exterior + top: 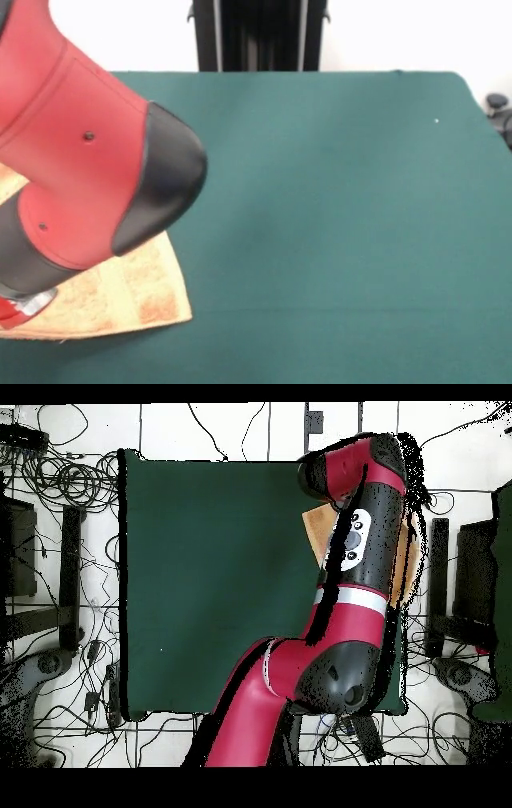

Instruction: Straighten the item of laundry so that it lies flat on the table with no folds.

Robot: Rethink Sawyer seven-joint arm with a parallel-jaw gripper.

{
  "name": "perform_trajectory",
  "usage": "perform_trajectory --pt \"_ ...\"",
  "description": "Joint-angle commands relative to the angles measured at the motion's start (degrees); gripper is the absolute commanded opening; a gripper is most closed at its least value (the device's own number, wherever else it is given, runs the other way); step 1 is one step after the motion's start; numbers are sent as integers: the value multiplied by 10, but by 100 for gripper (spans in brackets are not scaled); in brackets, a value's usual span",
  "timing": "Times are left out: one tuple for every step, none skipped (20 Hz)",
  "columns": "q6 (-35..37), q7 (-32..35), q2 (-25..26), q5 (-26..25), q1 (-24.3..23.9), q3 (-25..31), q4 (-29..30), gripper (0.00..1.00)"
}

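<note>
Your arm [80,160] hangs right over the towel [144,296], which lies at the table's [336,224] edge, about eight o'clock in the front view. The end effector is hidden; you can't tell its grip.

White wall [120,32] across top of front view; black upright frame [260,32] at top centre. Overhead view: pale tiled floor [230,429] with dark seams, tangled black cables [70,479] upper left, dark equipment [480,574] at right edge, dark rails [70,574] at left.
</note>
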Motion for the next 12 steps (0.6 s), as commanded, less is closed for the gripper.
perform_trajectory --pt "-70 -249 34 30 -10 -19 -7 0" --pt "-73 -257 33 30 -13 -20 -7 0" --pt "-76 -265 32 30 -16 -21 -7 0" --pt "-80 -272 31 31 -19 -21 -7 0" --pt "-83 -278 30 32 -21 -21 -7 0" --pt "-88 -281 30 30 -21 -18 -4 0" --pt "-91 -279 30 29 -22 -17 -3 0" --pt "-90 -275 33 30 -23 -20 -5 0" --pt "-86 -266 35 29 -23 -20 -2 0" --pt "-87 -247 37 24 -20 -18 3 0" --pt "-88 -229 40 19 -18 -15 8 0" --pt "-89 -210 42 14 -15 -13 13 0"
